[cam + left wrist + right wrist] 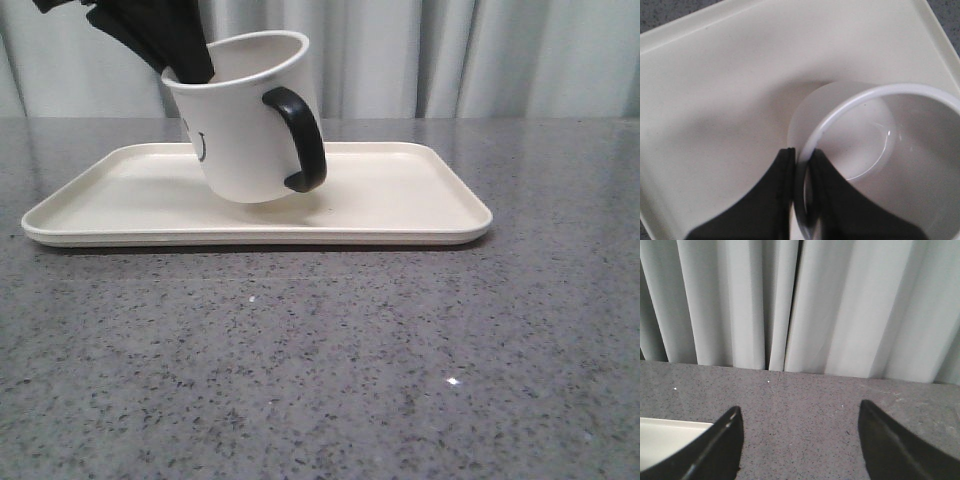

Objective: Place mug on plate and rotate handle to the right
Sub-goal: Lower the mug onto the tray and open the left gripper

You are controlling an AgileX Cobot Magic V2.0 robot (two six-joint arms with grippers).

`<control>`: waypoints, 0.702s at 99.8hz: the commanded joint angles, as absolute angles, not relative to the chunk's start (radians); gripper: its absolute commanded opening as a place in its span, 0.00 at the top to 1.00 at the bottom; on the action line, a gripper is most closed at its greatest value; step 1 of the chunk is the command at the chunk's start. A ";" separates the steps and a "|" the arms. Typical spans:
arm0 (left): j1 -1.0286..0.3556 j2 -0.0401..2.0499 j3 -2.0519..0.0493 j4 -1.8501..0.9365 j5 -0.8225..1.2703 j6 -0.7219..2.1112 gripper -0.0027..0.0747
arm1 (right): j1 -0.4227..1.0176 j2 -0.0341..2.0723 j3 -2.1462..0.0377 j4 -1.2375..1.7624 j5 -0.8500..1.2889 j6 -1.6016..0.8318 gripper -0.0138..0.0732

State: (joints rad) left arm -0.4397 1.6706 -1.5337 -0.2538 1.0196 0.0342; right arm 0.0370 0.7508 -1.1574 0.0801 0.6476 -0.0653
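The white mug (245, 115) hangs tilted just above the cream plate (420, 205), its black handle (300, 140) turned toward the right. Part of a black print shows on its left side. My left gripper (190, 68) is shut on the mug's rim (840, 115), one finger inside the cup and one outside (802, 155). The plate's floor (715, 100) lies under the mug. My right gripper (799, 415) is open over bare table, nothing between its fingers, and it does not appear in the front view.
The grey speckled table (320, 360) stretches in front of the plate. Pale curtains (800, 300) close off the back. A corner of the plate (665, 437) shows beside my right gripper.
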 commanded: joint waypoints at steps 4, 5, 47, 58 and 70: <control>-0.451 1.630 -1.571 -0.286 0.987 0.023 0.99 | 0.039 0.755 -1.188 0.073 0.582 -0.074 0.27; -0.451 1.630 -1.571 -0.286 0.987 0.023 0.99 | 0.039 0.755 -1.188 0.073 0.582 -0.074 0.27; -0.451 1.657 -1.571 -0.278 1.035 0.023 0.99 | 0.039 0.755 -1.188 0.073 0.587 -0.074 0.27; -0.453 1.668 -1.571 -0.278 1.041 0.023 0.99 | 0.039 0.755 -1.188 0.073 0.590 -0.074 0.27; -0.453 1.674 -1.571 -0.278 1.041 0.023 0.99 | 0.039 0.755 -1.188 0.073 0.590 -0.074 0.27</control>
State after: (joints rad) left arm -0.4397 1.7060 -1.5406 -0.2553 1.0684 0.0328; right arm 0.0370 0.7508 -1.1574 0.0801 0.6647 -0.0653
